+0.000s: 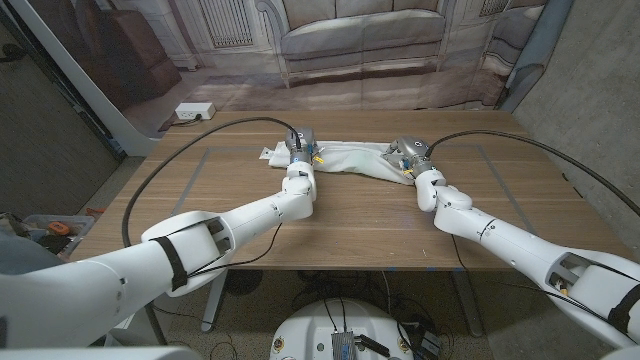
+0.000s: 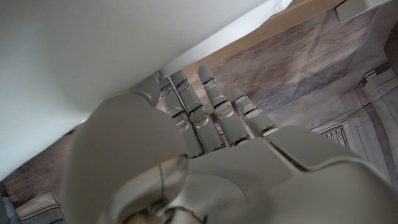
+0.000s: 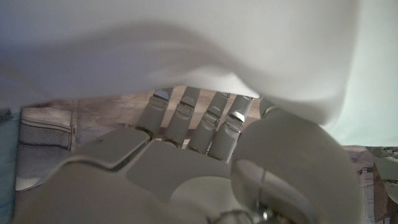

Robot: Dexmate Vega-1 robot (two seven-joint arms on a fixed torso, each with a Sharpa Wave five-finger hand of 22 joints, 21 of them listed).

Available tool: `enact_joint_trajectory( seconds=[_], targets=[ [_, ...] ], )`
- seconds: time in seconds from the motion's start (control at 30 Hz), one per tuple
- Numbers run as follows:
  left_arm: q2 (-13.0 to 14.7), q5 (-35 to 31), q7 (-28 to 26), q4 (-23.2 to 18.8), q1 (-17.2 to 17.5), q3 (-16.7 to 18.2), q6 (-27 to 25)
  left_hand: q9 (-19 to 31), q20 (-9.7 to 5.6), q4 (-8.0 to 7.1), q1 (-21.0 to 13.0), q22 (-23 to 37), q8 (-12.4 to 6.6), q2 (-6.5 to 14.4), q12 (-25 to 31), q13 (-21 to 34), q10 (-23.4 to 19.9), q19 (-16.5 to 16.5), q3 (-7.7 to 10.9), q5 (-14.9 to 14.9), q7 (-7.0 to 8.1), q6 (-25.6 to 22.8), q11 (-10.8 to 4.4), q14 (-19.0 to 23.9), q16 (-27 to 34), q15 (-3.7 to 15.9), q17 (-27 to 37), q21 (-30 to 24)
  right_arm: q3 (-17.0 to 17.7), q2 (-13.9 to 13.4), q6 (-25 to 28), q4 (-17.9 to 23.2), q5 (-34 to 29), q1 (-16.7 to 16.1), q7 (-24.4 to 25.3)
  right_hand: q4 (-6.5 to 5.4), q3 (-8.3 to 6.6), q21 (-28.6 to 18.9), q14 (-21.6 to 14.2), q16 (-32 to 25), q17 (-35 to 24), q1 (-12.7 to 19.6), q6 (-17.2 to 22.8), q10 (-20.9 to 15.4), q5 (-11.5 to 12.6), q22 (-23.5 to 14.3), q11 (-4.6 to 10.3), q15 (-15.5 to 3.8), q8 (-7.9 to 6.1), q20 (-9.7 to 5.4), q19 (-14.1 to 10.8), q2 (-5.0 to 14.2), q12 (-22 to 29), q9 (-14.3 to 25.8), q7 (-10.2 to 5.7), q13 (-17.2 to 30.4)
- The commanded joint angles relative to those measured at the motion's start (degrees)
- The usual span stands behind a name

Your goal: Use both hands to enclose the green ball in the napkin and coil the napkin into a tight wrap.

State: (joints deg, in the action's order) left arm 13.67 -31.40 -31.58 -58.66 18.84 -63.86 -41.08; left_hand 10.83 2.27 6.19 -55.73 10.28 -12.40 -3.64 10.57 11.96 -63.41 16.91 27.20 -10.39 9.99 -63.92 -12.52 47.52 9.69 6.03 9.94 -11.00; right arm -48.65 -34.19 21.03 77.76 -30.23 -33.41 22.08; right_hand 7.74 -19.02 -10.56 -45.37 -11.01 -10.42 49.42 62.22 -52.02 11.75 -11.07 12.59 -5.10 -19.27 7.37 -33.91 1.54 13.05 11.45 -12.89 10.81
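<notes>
I see the worktop (image 1: 340, 225), a wooden surface with a faint rectangular outline marked on it, carrying everything in play. Across its far middle lies the napkin (image 1: 352, 158), a white cloth bunched into a long, loose roll that runs from one hand to the other. My left arm (image 1: 200, 240) reaches in from the near left and my right arm (image 1: 500, 235) from the near right, each with a black cable arching over it toward the far edge. The left hand (image 1: 299, 150) sits at the napkin's left end, and the right hand (image 1: 410, 155) at its right end; both are touching the cloth. In the left wrist view the left hand (image 2: 205, 143) has its fingers (image 2: 214, 106) extended side by side, their tips mostly visible beside the white fabric. In the right wrist view the right hand (image 3: 199, 149) has its fingers (image 3: 214, 115) straight and close together, tips hidden beneath the napkin's fold. I cannot tell from any view whether either hand actually grips the cloth or only presses against it. The ball is not visible to me; I cannot tell whether it lies inside the roll. A white power strip (image 1: 193, 112) rests at the far left corner, well apart from the napkin.
</notes>
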Motion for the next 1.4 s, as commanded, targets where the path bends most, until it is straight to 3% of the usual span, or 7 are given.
enact_joint_trajectory(
  seconds=[0.03,0.17,0.4,0.5,0.97,1.2,1.4],
  targets=[
    [4.12,-2.07,5.75,-8.91,0.64,-1.93,-4.28,0.24,0.17,-0.47,1.11,0.30,0.36,-0.71,-0.35,-0.06,1.85,-1.10,-0.50,-0.47,0.12,1.36,-0.01,-2.26,0.06,4.52,0.21,0.08,-0.99,-1.67,1.32,2.21,-1.75,-0.38,-1.29,-0.11,0.85,-0.51,0.48,0.20,-0.15,-0.63,-0.33,0.21,0.28,-0.13,-0.08,-3.48,0.29,0.24,0.42,-1.00,-0.49,-0.05,0.02,0.05],
    [5.40,-3.14,6.95,-12.30,1.32,-1.86,-5.57,0.21,0.31,-0.83,2.27,0.31,0.86,-1.40,-0.21,-0.06,3.28,-2.08,-1.02,-0.74,0.39,3.42,-0.07,-3.97,0.29,4.36,0.32,0.01,-0.69,-2.07,2.05,3.13,-2.00,-0.60,-1.74,-0.67,1.81,-0.66,1.12,0.20,-0.31,-1.99,-1.79,0.92,0.60,-0.13,-0.09,-3.70,1.17,0.55,0.95,-1.83,-1.08,-0.10,-0.01,0.04],
    [8.30,-5.39,11.21,-19.52,2.12,-1.75,-10.00,0.15,1.11,-1.51,4.44,0.36,1.84,-2.35,-0.48,-0.22,8.62,-5.02,-1.92,-1.45,0.48,9.99,0.00,-9.28,0.36,4.11,0.52,0.03,0.27,-2.66,3.19,5.17,-2.42,-1.58,-1.05,-2.02,4.34,-1.11,5.38,0.62,-0.52,-5.89,-13.26,8.26,2.56,-0.11,-0.29,-2.35,6.92,1.73,2.48,-3.77,-2.69,0.02,0.11,0.14],
    [9.43,-6.32,13.08,-22.26,2.49,-1.82,-11.62,0.18,1.63,-1.58,4.85,0.36,1.95,-2.57,-0.48,-0.23,10.27,-5.87,-2.15,-1.66,0.19,12.06,-0.02,-10.66,0.40,3.64,0.55,0.06,0.98,-2.44,3.36,5.68,-2.02,-2.17,-0.13,-2.55,4.91,-1.20,6.16,0.55,-0.60,-7.09,-15.56,9.65,2.83,-0.11,-0.44,-1.99,7.76,2.07,2.59,-3.93,-2.59,0.10,0.20,0.18],
    [13.17,-9.26,13.41,-31.39,6.67,0.91,-13.76,0.25,2.38,-2.46,6.79,0.37,2.15,-2.42,-0.65,-0.23,16.04,-7.66,-2.84,-2.19,-0.13,18.27,0.14,-14.03,0.64,2.75,0.68,-0.14,6.10,-2.38,2.69,9.97,3.09,-6.20,4.33,-6.24,8.96,-1.39,8.86,0.65,-0.47,-15.51,-22.69,13.29,2.62,0.14,-1.61,2.01,8.95,5.03,1.46,-5.18,-1.86,0.42,0.39,0.30],
    [15.59,-7.96,11.50,-37.46,11.24,5.34,-12.06,0.35,3.19,-3.00,8.59,0.38,2.25,-3.01,-0.55,-0.17,22.35,-8.73,-3.87,-2.66,-1.05,25.61,0.23,-16.87,0.57,2.31,0.60,-0.32,8.37,-3.28,4.53,15.10,3.59,-9.47,6.95,-6.19,10.15,-0.26,15.77,1.27,-0.26,-16.58,-28.61,19.07,2.94,0.24,-2.90,4.55,8.86,5.11,4.85,-5.95,-2.11,0.53,0.99,0.33],
    [19.77,-8.50,15.81,-44.55,13.76,6.12,-12.25,0.48,4.30,-3.66,10.98,0.39,2.05,-4.10,-0.46,-0.02,28.99,-11.34,-5.72,-3.00,-2.13,32.45,0.41,-21.11,0.50,1.49,0.58,-0.02,9.76,-5.44,7.88,22.59,1.59,-13.68,8.84,-5.77,10.55,0.26,19.52,1.30,-0.19,-16.35,-30.94,21.67,3.24,0.33,-3.27,5.81,8.81,5.14,8.00,-6.38,-2.10,0.53,0.93,0.33]
  ],
)
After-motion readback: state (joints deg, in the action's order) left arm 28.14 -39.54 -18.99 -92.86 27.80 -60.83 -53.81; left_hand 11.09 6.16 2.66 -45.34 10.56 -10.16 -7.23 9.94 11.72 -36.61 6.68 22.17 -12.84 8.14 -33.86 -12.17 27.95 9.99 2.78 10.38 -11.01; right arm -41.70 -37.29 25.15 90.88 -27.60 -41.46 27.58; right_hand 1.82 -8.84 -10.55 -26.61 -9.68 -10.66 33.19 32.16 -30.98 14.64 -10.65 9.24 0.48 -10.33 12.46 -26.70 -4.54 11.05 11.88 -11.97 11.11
